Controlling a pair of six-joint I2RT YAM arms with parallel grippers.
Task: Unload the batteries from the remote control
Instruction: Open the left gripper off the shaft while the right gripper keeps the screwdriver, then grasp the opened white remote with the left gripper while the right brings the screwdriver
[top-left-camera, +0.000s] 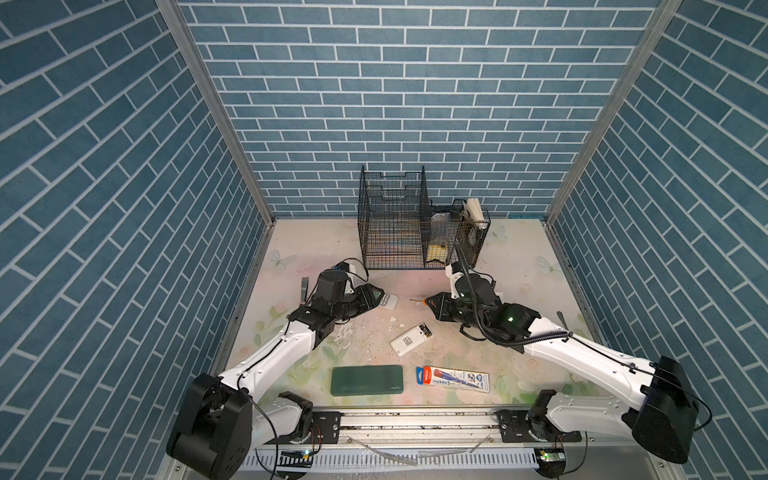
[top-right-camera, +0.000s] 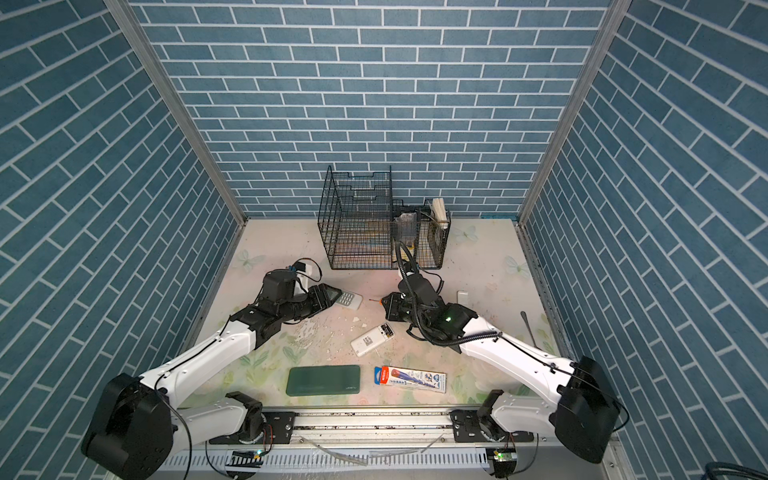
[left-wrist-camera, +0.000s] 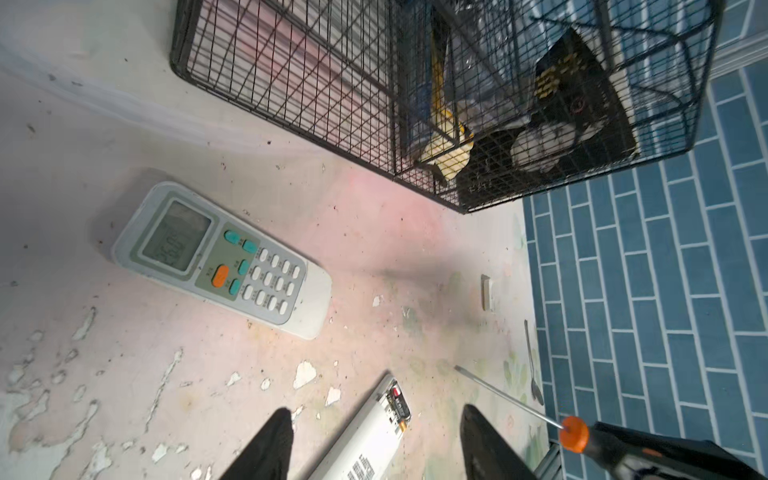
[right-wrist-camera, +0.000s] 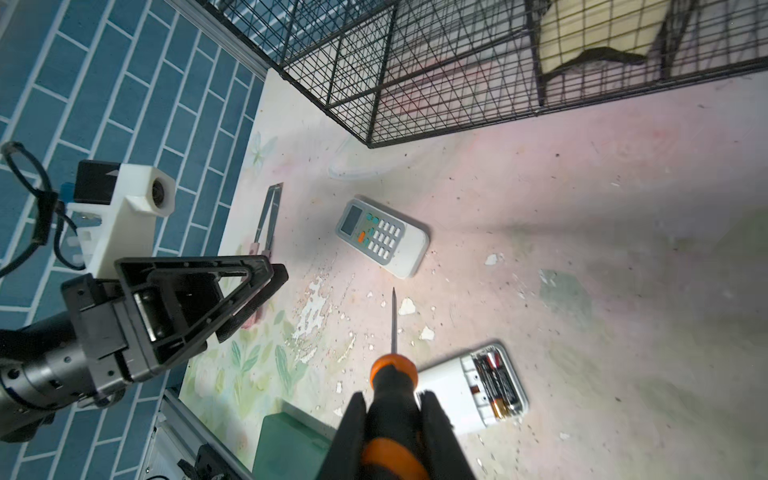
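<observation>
A white remote control (top-left-camera: 411, 340) (top-right-camera: 372, 340) lies face down mid-table, its battery bay uncovered. Two black batteries (right-wrist-camera: 496, 382) (left-wrist-camera: 399, 405) with coppery ends sit inside the bay. A second remote (top-left-camera: 388, 301) (left-wrist-camera: 220, 259), face up with a display and keypad, lies further back. My left gripper (top-left-camera: 376, 297) (left-wrist-camera: 374, 409) hangs open and empty above the table beside the face-up remote. To the right, my right gripper (top-left-camera: 432, 301) (right-wrist-camera: 392, 397) is shut on the orange-and-black screwdriver (right-wrist-camera: 392, 374), whose shaft points toward the face-up remote.
A black wire rack (top-left-camera: 395, 224) stands at the back. A green case (top-left-camera: 368, 379) and a packaged item (top-left-camera: 453, 378) lie near the front edge. Tweezers (top-left-camera: 304, 289) rest at the left wall. At the right lie a small white cover (top-right-camera: 463, 297) and a thin metal tool (top-right-camera: 528, 328).
</observation>
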